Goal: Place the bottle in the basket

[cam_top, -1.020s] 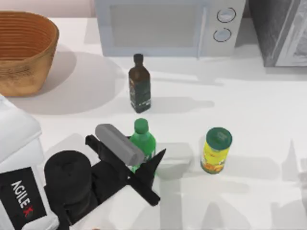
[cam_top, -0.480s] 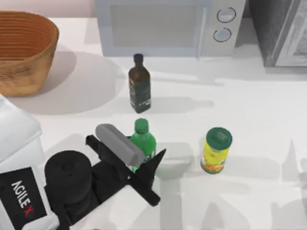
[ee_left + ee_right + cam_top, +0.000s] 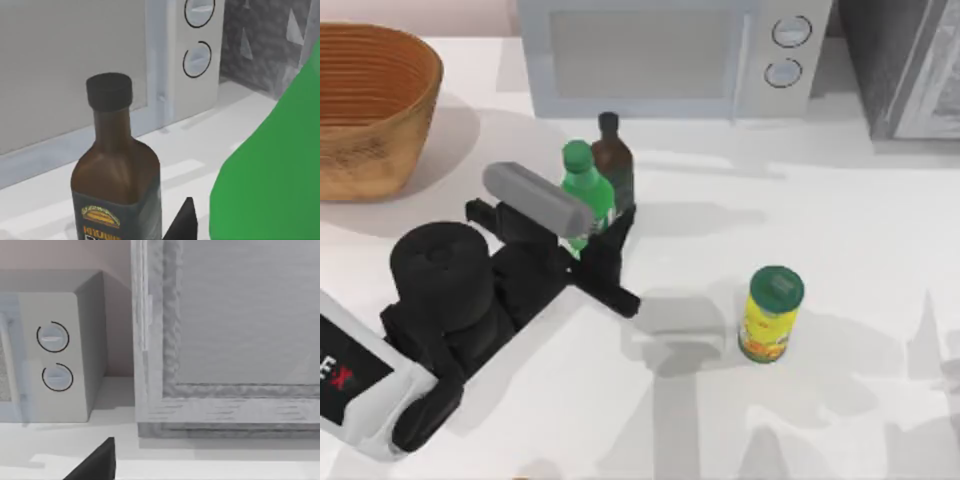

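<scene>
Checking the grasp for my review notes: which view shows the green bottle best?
The top view: the green bottle shows its cap and body, held in the left gripper, close beside the brown bottle. The left wrist view gives a cropped green slab. The right wrist view faces the microwave.

The left arm's grey wrist block covers the lower body of the bright green plastic soda bottle (image 3: 585,190). The orange-brown woven wicker basket (image 3: 370,100) runs off the top view's left edge.

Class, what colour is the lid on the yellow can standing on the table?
Green; the lid tops the yellow can, clearest in the top view.
</scene>
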Action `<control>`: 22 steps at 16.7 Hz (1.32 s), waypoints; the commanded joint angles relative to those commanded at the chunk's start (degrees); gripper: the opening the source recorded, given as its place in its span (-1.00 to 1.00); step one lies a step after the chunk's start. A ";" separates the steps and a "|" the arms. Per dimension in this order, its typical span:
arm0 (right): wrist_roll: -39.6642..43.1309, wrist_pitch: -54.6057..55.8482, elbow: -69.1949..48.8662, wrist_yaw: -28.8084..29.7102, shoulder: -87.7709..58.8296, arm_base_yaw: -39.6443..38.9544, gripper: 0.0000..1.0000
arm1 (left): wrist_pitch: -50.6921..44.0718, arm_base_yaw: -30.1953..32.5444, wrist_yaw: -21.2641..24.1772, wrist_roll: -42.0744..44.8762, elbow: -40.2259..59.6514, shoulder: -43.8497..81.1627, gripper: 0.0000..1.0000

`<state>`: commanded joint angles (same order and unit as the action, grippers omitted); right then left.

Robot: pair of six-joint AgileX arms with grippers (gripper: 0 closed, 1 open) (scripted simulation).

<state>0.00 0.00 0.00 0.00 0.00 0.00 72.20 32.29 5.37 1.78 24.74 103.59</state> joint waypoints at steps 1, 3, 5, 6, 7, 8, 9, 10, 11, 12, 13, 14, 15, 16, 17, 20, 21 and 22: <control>0.00 0.00 0.00 0.00 0.00 0.00 1.00 | -3.85 -2.09 -0.04 -0.03 2.36 -1.97 -1.00; 0.00 0.00 0.00 0.00 0.00 0.00 1.00 | -12.54 -6.63 0.07 -0.03 7.57 -5.78 -1.00; 0.00 0.00 0.00 0.00 0.00 0.00 1.00 | -22.07 -11.67 0.45 0.06 13.19 -9.21 -1.00; 0.00 0.00 0.00 0.00 0.00 0.00 1.00 | -26.97 -14.42 0.75 0.13 16.08 -10.75 -1.00; 0.00 0.00 0.00 0.00 0.00 0.00 1.00 | -31.91 -17.27 1.10 0.22 19.00 -12.17 -1.00; 0.00 0.00 0.00 0.00 0.00 0.00 1.00 | -36.80 -20.23 1.50 0.33 21.93 -13.43 -1.00; 0.00 0.00 0.00 0.00 0.00 0.00 1.00 | -41.58 -23.22 1.91 0.45 24.84 -14.53 -1.00; 0.00 0.00 0.00 0.00 0.00 0.00 1.00 | -46.12 -26.19 2.32 0.59 27.70 -15.46 -1.00; 0.00 0.00 0.00 0.00 0.00 0.00 1.00 | -50.35 -29.05 2.72 0.72 30.47 -16.23 -1.00; 0.00 0.00 0.00 0.00 0.00 0.00 1.00 | -54.17 -31.76 3.10 0.86 33.09 -16.88 -1.00; 0.00 0.00 0.00 0.00 0.00 0.00 1.00 | -57.51 -34.26 3.45 1.00 35.48 -17.41 -1.00; 0.00 0.00 0.00 0.00 0.00 0.00 1.00 | -60.26 -36.49 3.75 1.11 37.56 -17.83 -1.00; 0.00 0.00 0.00 0.00 0.00 0.00 1.00 | -62.38 -38.35 4.00 1.21 39.25 -18.15 -1.00; 0.00 0.00 0.00 0.00 0.00 0.00 1.00 | -63.86 -39.76 4.19 1.28 40.50 -18.37 -1.00; 0.00 0.00 0.00 0.00 0.00 0.00 1.00 | -64.74 -40.63 4.30 1.32 41.25 -18.48 -1.00; 0.00 0.00 0.00 0.00 0.00 0.00 1.00 | -65.03 -40.91 4.33 1.34 41.49 -18.52 -1.00; 0.00 0.00 0.00 0.00 0.00 0.00 1.00 | -65.03 -40.91 4.33 1.34 41.49 -18.52 -1.00; 0.00 0.00 0.00 0.00 0.00 0.00 1.00 | -64.89 -40.73 4.19 1.46 41.37 -18.27 -1.00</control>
<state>0.00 0.00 0.00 0.00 0.00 0.00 7.31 -8.43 9.56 3.25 66.11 85.31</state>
